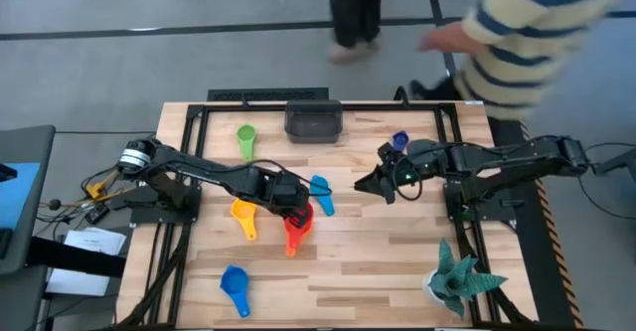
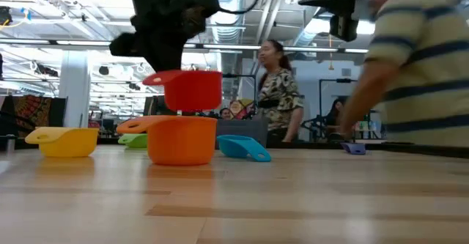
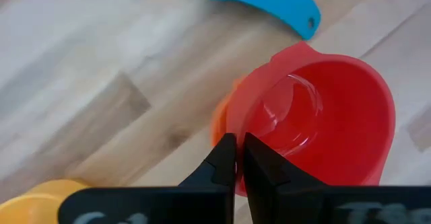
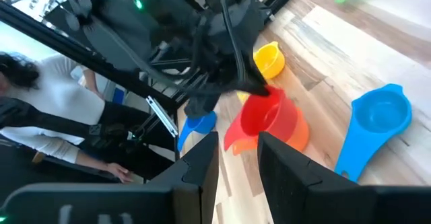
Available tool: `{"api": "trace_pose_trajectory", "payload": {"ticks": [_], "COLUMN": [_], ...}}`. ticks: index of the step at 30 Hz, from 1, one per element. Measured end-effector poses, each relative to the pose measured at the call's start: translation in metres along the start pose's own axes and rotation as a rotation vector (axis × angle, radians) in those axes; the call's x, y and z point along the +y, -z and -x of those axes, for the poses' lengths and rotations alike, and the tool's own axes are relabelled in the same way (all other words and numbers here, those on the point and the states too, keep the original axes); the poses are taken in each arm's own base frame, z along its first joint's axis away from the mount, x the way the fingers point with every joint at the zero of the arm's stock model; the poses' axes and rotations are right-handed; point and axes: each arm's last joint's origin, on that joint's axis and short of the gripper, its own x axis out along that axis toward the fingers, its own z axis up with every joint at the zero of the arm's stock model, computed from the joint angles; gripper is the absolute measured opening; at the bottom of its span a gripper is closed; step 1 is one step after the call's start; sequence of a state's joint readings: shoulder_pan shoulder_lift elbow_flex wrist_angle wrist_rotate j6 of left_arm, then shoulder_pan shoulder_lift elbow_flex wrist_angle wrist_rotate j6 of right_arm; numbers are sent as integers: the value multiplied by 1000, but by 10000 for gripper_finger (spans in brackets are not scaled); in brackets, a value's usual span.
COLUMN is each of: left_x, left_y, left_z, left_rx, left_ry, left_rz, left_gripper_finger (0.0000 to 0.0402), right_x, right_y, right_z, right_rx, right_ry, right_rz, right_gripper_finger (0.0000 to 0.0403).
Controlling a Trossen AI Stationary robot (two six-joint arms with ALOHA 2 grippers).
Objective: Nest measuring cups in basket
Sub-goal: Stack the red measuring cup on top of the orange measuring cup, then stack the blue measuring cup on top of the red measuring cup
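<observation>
My left gripper (image 1: pixel 291 210) is over the table's middle, shut on the red cup (image 2: pixel 192 90). That cup hovers just above the orange cup (image 2: pixel 182 138), which stands on the table. Lying around them are the yellow cup (image 1: pixel 243 215), the light blue cup (image 1: pixel 321 194), the green cup (image 1: pixel 245 137), the royal blue cup (image 1: pixel 236 286) and the dark blue cup (image 1: pixel 399 142). The dark basket (image 1: pixel 313 120) sits at the far edge. My right gripper (image 1: pixel 373 184) hangs open to the right of the light blue cup and touches nothing. My left gripper pinches the red cup's rim (image 3: pixel 237 131) between its two fingers, one finger inside the bowl and one outside the wall. The fingers come from above, slanting from the table's left. The cup is lifted clear and roughly upright, directly over the orange cup (image 3: pixel 219 123).
A teal spiky plant (image 1: pixel 457 281) stands at the near right corner. A person in a striped sleeve (image 1: pixel 537 33) leans in at the far right edge, and another person stands beyond the far edge. Bare wood lies along the near side of the table.
</observation>
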State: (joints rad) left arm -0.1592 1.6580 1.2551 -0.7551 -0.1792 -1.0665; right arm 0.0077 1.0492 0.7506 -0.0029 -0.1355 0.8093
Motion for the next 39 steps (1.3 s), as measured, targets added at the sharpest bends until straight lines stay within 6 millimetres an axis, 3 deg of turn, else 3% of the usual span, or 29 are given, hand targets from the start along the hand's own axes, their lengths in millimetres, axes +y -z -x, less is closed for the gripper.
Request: {"api": "trace_pose_trajectory", "payload": {"ticks": [8, 15, 27, 39], "left_x": [-5, -6, -6, -6], "left_y": [10, 11, 11, 10], "left_z": [-20, -20, -20, -19], "left_rx": [69, 77, 91, 85], "left_ry": [-18, -14, 0, -1], "left_rz": [-25, -35, -119, -118], "left_gripper_finger": [0, 3, 53, 57], "right_x": [-3, -4, -4, -4], "right_y": [-1, 1, 2, 2], "right_z": [1, 1, 1, 1], "right_rx": [37, 56, 77, 73], "right_ry": [-9, -6, -8, -4], "right_rz": [-1, -1, 9, 4], "right_gripper_finger": [128, 128, 129, 129]}}
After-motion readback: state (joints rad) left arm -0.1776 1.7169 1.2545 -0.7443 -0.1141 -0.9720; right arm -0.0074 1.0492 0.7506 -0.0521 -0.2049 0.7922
